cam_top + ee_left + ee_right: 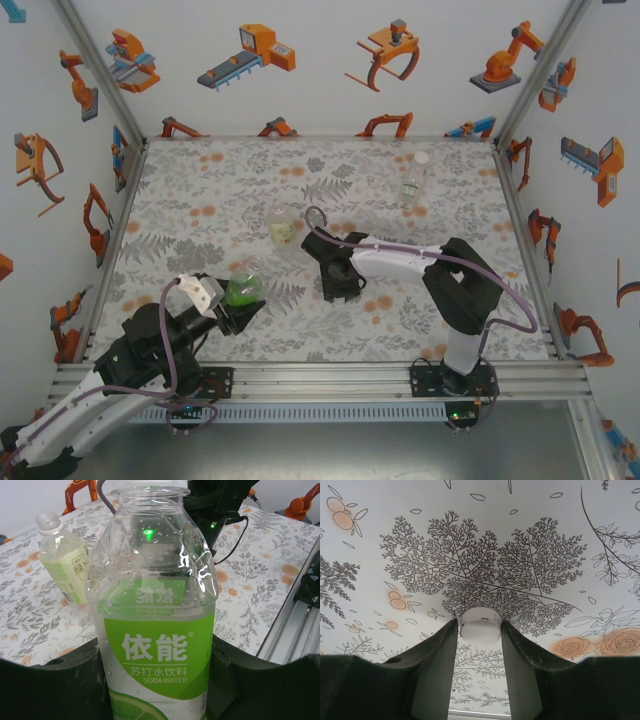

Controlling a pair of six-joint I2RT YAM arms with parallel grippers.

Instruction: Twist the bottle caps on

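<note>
My left gripper (240, 306) is shut on the green-labelled bottle (243, 289), holding it upright near the front left. In the left wrist view the bottle (155, 630) stands between the dark fingers (50, 680), and my left gripper (157, 692) clasps its lower body. A white bottle cap (479, 626) lies on the floral mat. My right gripper (479, 630) has its fingertips against either side of the cap. From above, my right gripper (340, 285) points down at the mat's middle, hiding the cap. The yellowish bottle (283, 228) (62, 562) stands uncapped behind it.
A colourless bottle (414, 180) stands at the back right of the mat (200, 200). White walls with robot pictures close in the left, back and right. An aluminium rail (320, 375) carries both arm bases along the near edge.
</note>
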